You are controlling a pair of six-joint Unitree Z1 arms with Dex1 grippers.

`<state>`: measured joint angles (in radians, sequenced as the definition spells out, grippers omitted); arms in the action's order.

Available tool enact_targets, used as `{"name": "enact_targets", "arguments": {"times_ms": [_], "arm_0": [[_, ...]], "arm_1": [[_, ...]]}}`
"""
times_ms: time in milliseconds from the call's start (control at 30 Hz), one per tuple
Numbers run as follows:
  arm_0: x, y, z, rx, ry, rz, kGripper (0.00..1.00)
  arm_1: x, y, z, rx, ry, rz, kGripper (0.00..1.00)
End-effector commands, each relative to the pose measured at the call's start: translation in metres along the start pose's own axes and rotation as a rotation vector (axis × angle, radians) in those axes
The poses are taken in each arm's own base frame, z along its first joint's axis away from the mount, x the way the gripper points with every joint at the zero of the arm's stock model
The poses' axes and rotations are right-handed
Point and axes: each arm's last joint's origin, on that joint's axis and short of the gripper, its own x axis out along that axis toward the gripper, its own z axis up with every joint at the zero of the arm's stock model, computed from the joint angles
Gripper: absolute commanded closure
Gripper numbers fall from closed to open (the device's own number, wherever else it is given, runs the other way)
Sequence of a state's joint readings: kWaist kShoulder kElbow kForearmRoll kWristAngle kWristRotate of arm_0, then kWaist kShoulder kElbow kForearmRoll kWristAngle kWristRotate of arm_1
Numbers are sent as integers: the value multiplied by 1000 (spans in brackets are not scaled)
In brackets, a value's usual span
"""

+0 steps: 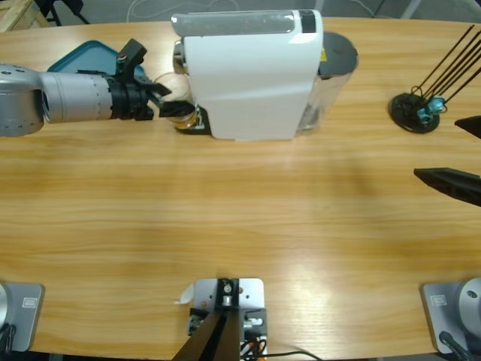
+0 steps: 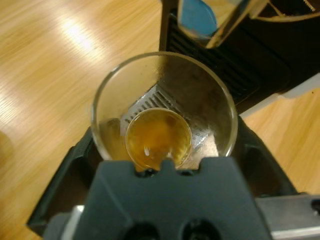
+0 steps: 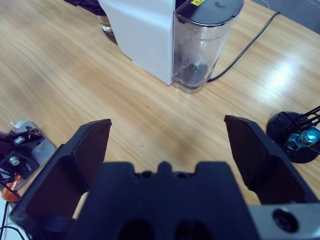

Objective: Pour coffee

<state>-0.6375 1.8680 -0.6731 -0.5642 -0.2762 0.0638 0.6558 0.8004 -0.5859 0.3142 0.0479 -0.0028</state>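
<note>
A clear glass tumbler (image 2: 107, 107) stands at the front of the white coffee machine (image 1: 248, 75), over its drip grille (image 2: 145, 102). A shallow amber pool of coffee (image 2: 159, 137) lies in the tumbler's bottom. My left gripper (image 1: 174, 101) comes in from the left and is shut on the tumbler, with one black finger (image 2: 70, 170) on each side of it. Far from the machine, at the table's right edge, my right gripper (image 3: 167, 135) stands wide open with nothing between its fingers (image 1: 443, 180).
A teal tray (image 1: 90, 54) lies behind the left arm. The machine's clear water tank (image 3: 200, 50) is at its back, with a black cable (image 3: 245, 45) leading away. A black stand with thin rods (image 1: 415, 111) sits at the far right.
</note>
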Motion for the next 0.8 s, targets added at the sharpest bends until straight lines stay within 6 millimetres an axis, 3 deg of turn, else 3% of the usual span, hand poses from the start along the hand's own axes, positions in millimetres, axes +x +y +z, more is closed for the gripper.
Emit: {"name": "enact_targets", "arguments": {"times_ms": [33, 300, 633, 800], "arm_0": [[16, 8, -8, -27, 27, -45, 520], [4, 14, -9, -35, 21, 38, 505], [-53, 76, 2, -135, -88, 322, 501], [-67, 112, -9, -216, -94, 429, 501]], "arm_1": [[10, 1, -10, 8, 57, 21, 0], [11, 1, -10, 8, 57, 20, 0], [11, 1, -9, 8, 59, 20, 0], [11, 1, -9, 8, 59, 20, 0]]}}
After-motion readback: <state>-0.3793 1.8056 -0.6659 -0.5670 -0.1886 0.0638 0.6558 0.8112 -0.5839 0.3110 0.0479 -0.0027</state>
